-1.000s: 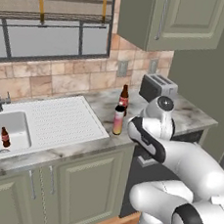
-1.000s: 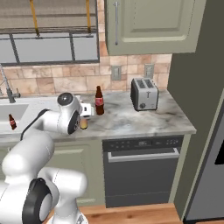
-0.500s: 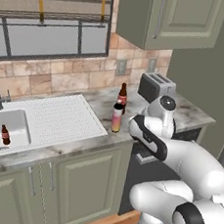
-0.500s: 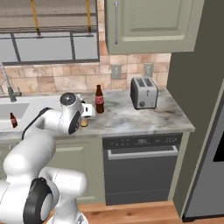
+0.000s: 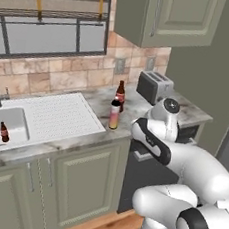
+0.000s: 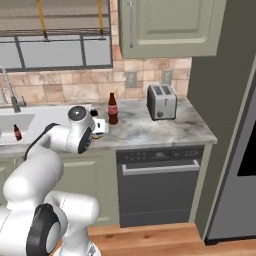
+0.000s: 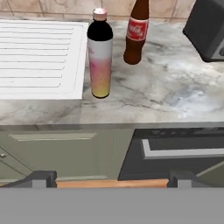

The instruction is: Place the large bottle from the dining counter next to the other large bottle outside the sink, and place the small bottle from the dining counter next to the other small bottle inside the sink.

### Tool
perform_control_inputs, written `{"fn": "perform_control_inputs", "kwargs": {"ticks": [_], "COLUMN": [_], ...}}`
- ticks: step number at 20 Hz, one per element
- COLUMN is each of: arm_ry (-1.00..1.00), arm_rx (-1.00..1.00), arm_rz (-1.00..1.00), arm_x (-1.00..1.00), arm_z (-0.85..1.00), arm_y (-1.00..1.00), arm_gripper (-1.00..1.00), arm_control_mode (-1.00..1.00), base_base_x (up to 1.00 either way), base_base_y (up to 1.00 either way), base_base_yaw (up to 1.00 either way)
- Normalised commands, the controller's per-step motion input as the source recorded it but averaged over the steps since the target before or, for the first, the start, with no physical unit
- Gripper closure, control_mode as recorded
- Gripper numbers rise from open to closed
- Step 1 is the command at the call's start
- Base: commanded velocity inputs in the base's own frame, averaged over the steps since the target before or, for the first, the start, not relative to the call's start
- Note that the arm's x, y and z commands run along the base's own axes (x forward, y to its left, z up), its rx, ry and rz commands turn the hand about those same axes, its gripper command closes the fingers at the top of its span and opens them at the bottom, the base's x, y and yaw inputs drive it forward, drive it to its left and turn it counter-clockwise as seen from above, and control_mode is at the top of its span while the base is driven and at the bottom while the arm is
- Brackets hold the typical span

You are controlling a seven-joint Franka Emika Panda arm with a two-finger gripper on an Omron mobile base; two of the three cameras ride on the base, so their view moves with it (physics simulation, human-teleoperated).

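Marble worktop [image 7: 175, 94], large bottle [image 7: 100, 57] upright, well beyond the spread, empty claw [image 7: 113, 178].

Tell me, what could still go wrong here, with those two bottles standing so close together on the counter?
The pink-and-yellow bottle stands upright right beside the brown cola bottle. The open gripper hangs empty in front of the counter, so a careless swing of the arm might knock one bottle into the other. The small bottle already in the sink stands upright too and could topple when a second one is set beside it.
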Motion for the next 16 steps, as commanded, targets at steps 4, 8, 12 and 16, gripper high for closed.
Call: {"fn": "perform_control_inputs", "kwargs": {"ticks": [4,8,12,16], "arm_ry": [0.00,0.00,0.00,0.00], "arm_rx": [0.00,0.00,0.00,0.00], "arm_rz": [0.00,0.00,0.00,0.00], "arm_x": [0.00,0.00,0.00,0.00], "arm_z": [0.00,0.00,0.00,0.00], "arm_y": [0.00,0.00,0.00,0.00], "arm_gripper": [-1.00,-1.00,-1.00,-1.00], "arm_control_mode": [1.00,1.00,1.00,1.00], "base_base_x": [-0.06,0.00,-0.01,-0.06], "base_base_y": [0.00,0.00,0.00,-0.11], "base_base_yaw": [-0.30,-0.46,-0.50,-0.44]}}
